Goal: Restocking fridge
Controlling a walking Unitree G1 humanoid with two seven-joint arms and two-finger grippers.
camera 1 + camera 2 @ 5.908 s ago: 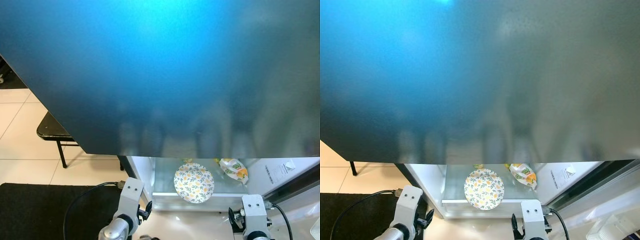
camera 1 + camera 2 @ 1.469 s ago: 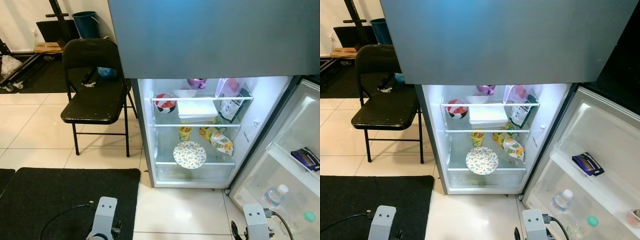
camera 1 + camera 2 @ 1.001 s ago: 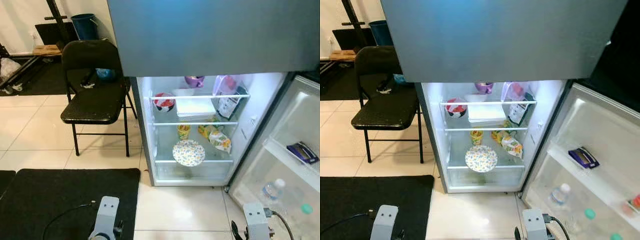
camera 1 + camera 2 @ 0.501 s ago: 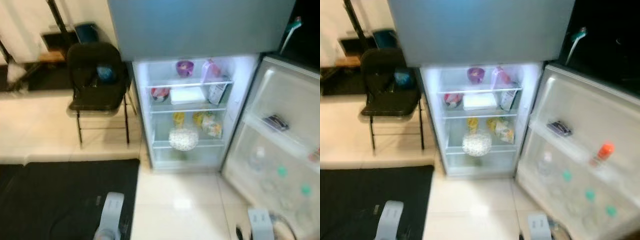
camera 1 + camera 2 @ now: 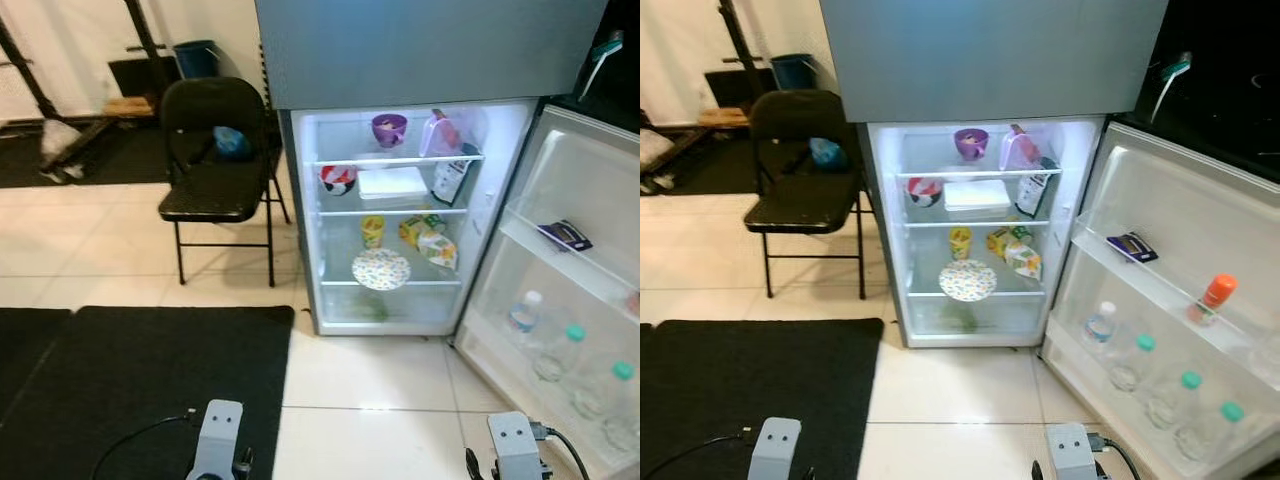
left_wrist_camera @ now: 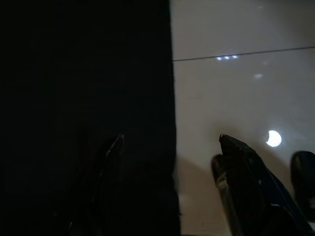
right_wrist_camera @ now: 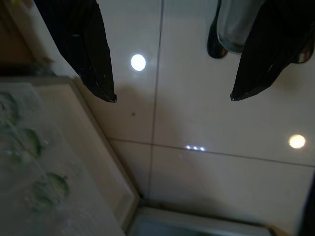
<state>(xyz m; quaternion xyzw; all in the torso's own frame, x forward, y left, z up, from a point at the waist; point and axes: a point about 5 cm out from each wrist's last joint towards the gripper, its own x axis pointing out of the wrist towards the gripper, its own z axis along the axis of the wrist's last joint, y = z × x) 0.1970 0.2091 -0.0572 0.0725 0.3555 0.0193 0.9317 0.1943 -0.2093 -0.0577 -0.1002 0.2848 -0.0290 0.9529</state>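
Observation:
The fridge (image 5: 420,50) stands in front of me with its lower door (image 5: 600,200) swung wide to the right and the inside lit. A purple bowl (image 5: 389,128) and a pink-lidded container (image 5: 440,135) sit on the top shelf. Below them are a red and white bowl (image 5: 338,179), a white box (image 5: 392,183) and a carton (image 5: 448,180). Lower still are a yellow cup (image 5: 372,231), snack bags (image 5: 430,240) and a flowered plate (image 5: 381,269). My left gripper (image 6: 171,137) hangs open over the mat's edge. My right gripper (image 7: 173,99) hangs open above the tiles, empty.
Several bottles (image 5: 1140,365) stand in the door's lower rack, with a dark packet (image 5: 1131,246) and an orange-capped bottle (image 5: 1215,295) above. A black folding chair (image 5: 220,160) stands left of the fridge. A black mat (image 5: 130,380) covers the floor at left, beside pale tiles (image 5: 370,400).
The whole picture has shifted: the camera has drawn back from the fridge, so more of the door and floor shows. Nothing in the fridge has moved.

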